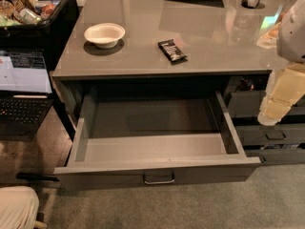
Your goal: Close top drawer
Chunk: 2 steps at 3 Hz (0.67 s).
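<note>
- the top drawer (95, 178) stands pulled far out from under the counter (190, 42), empty, with its pull (158, 178) on the near face
- the gripper (275, 104) hangs at the right, just beyond the drawer's right wall; i cannot tell whether it is open or has hold of anything
- the drawer front runs left to right, so the push probably goes straight back toward the counter; the gripper sits behind and to the right of that front and would have to come round to its outer face

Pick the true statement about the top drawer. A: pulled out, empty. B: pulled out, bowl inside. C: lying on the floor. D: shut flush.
A: the top drawer is pulled out with a bare inside; the white bowl sits on the countertop, the gripper hangs right of the drawer.
</note>
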{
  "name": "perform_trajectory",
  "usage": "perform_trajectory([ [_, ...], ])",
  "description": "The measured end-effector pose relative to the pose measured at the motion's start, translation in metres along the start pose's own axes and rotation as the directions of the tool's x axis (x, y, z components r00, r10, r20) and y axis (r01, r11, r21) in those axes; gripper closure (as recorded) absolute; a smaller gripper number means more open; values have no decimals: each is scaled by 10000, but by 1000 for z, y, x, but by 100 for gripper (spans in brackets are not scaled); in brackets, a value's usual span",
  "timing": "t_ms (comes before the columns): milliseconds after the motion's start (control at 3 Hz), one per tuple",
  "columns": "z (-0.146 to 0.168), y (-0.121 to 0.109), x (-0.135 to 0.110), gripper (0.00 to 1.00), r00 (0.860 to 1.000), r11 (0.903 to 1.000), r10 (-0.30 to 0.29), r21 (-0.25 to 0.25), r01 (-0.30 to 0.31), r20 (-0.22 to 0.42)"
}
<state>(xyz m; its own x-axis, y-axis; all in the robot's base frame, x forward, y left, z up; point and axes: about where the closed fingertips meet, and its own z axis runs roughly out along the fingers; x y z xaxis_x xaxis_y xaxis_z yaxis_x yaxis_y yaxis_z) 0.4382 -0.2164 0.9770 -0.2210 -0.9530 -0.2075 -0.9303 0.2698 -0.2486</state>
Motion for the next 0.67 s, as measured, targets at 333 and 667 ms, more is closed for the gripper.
perform_trajectory([
  [333,0,0,0,0,10000,10000,0,1,0,1],
  [667,-2,2,0,0,9996,9997,-104,215,99,260],
])
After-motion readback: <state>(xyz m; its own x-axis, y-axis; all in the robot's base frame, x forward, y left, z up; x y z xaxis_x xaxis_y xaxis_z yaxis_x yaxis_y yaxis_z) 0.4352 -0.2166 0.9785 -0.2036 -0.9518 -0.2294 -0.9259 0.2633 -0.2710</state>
